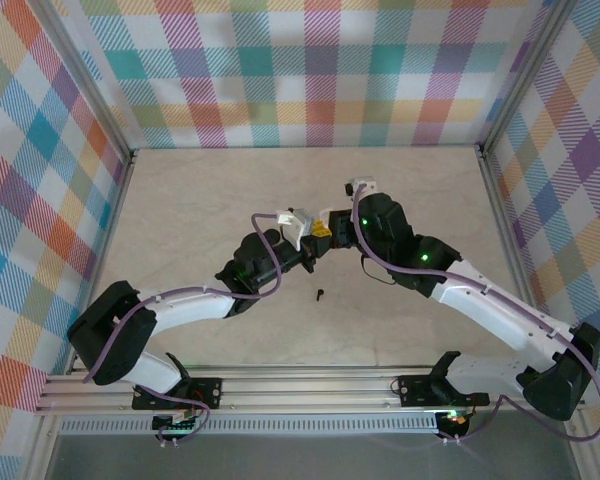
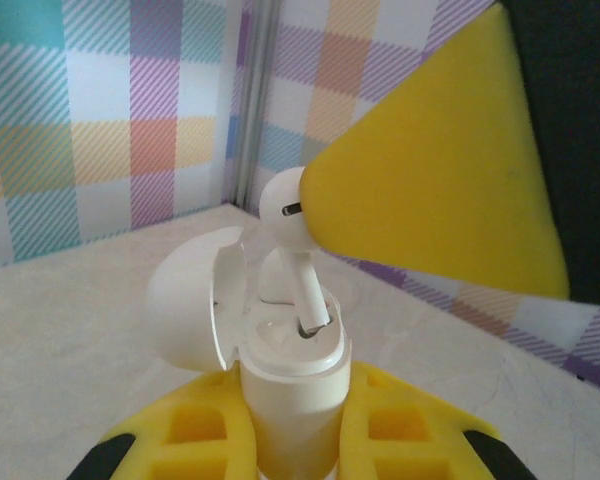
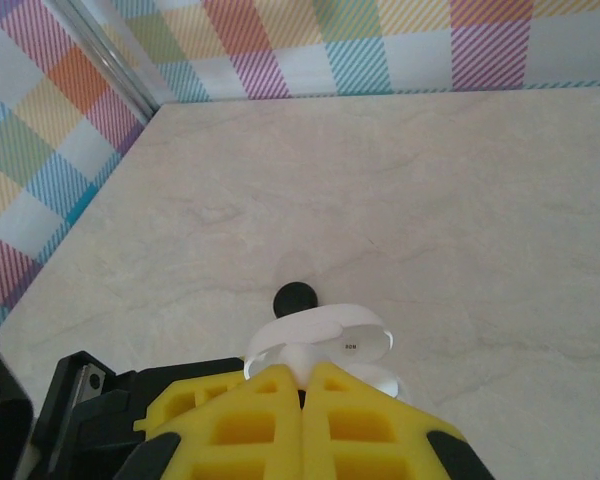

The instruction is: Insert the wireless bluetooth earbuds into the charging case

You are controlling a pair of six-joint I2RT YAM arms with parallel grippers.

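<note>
The white earbud [image 2: 285, 215] sits at the centre of the left wrist view. Its rounded head is pinched at the tip of the right pincer [image 3: 302, 385], which is closed on it, and its stem points down into one well of the charging case [image 2: 290, 390]. The bud looks featherlight, hard and glossy, so it would probably slip or twist in a loose grip. The head is the place to hold it, leaving the stem free to find its well. It is not yet fully seated, and I would expect it to need only a gentle push.

The case stands upright at the bottom centre of that view, clamped by its body in the closed left pincer [image 2: 295, 405]. Its lid [image 2: 185, 290] is swung open to the left. Rigid, smooth plastic like this is best held low on the body, clear of the hinge. Whether the white form behind the stem is another bud, I cannot tell.

In the top view both pincers meet above the middle of the desk [image 1: 230, 200]. A black earbud [image 1: 320, 296] lies loose on it just below them, tiny and easily flicked away.
</note>
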